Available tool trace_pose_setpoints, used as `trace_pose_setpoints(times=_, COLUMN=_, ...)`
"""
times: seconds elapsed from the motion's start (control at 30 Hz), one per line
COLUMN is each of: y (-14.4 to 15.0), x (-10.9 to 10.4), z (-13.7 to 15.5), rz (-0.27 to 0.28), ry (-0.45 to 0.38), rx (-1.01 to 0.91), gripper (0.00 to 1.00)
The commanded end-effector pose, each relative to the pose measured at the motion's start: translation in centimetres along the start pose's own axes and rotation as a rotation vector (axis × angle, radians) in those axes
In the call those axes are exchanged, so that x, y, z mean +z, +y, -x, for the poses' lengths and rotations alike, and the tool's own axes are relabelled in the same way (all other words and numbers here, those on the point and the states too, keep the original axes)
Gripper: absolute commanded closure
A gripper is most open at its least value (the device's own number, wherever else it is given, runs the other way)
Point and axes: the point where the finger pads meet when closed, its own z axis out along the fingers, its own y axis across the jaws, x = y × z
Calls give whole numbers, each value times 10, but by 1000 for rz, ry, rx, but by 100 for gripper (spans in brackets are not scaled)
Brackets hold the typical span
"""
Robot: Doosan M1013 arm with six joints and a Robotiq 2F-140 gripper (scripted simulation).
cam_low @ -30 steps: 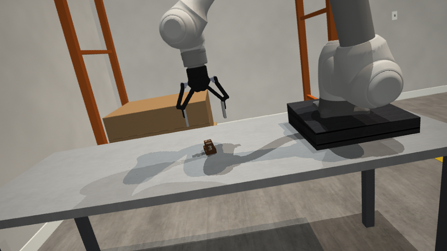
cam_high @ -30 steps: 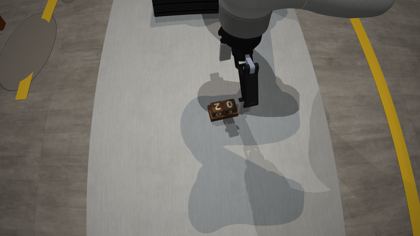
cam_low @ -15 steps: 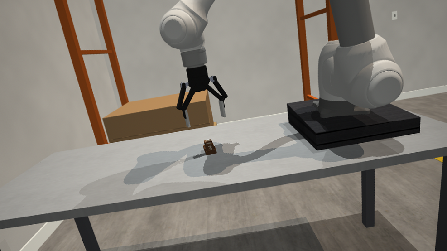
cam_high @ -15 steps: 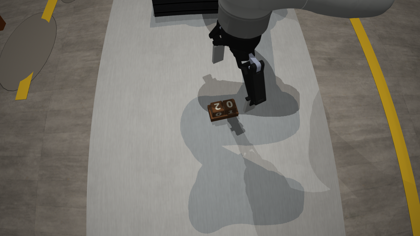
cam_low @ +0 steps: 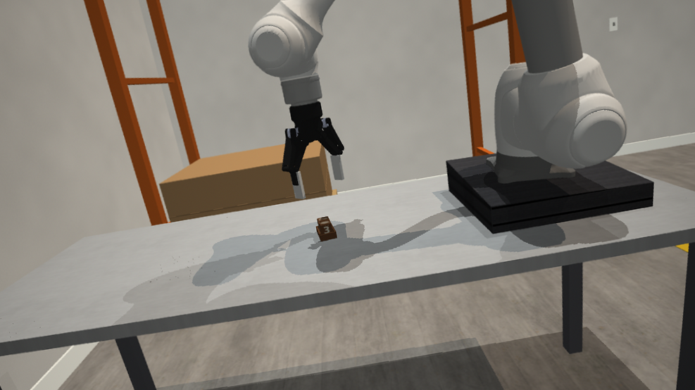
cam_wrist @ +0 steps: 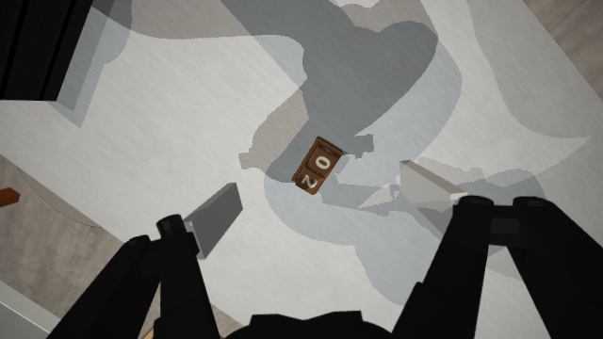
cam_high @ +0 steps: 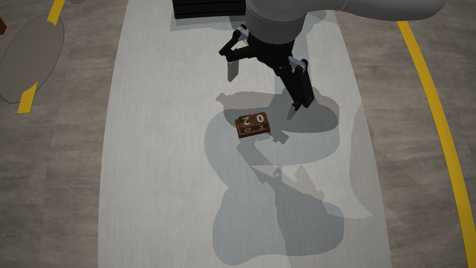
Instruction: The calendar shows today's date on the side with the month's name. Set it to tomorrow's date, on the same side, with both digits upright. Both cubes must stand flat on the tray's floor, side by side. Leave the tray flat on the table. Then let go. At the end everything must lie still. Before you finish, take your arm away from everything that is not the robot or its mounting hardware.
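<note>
The gripper (cam_high: 261,97) (cam_low: 319,186) (cam_wrist: 316,186) hangs above the tabletop (cam_high: 159,166) (cam_low: 157,258) (cam_wrist: 188,118), its fingers wide apart with nothing between them. Below it, two brown cubes stand side by side in a small wooden tray (cam_high: 254,134) (cam_low: 327,237) (cam_wrist: 303,164) on the tabletop. In the top view, one cube (cam_high: 245,121) (cam_wrist: 309,181) has a 2 on top and a 0 on its near side; the other cube (cam_high: 260,118) (cam_wrist: 322,163) has a 0 on top and a 1 on that side.
</note>
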Motion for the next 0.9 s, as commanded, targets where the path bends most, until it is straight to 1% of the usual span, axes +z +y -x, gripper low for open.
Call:
trace_pose_setpoints(times=0.0, y=0, x=-2, z=7, rz=13, ry=5, rx=-150, gripper=0)
trace_pose_setpoints(times=0.07, y=0, x=-1, z=7, rz=13, ry=4, rx=-235, gripper=0)
trace_pose_setpoints(times=0.1, y=0, x=-1, z=7, rz=13, ry=4, rx=-240, gripper=0)
trace_pose_setpoints(times=0.13, y=-1, x=-1, z=8, rz=13, ry=4, rx=-301, gripper=0)
trace_pose_setpoints(times=0.2, y=-1, x=-1, z=8, rz=13, ry=3, rx=-334, gripper=0)
trace_pose_setpoints(times=0.27, y=-2, x=-1, z=9, rz=13, ry=3, rx=-425, gripper=0)
trace_pose_setpoints(times=0.37, y=-2, x=-1, z=9, rz=13, ry=3, rx=-431, gripper=0)
trace_pose_setpoints(times=0.4, y=-2, x=0, z=10, rz=14, ry=2, rx=-530, gripper=0)
trace_pose_setpoints(times=0.53, y=-3, x=0, z=11, rz=14, ry=1, rx=-630, gripper=0)
trace_pose_setpoints(times=0.57, y=-3, x=0, z=12, rz=14, ry=1, rx=-689, gripper=0)
trace_pose_setpoints(times=0.63, y=-3, x=0, z=12, rz=14, ry=1, rx=-732, gripper=0)
trace_pose_setpoints(times=0.87, y=-5, x=1, z=14, rz=14, ry=-1, rx=-978, gripper=0)
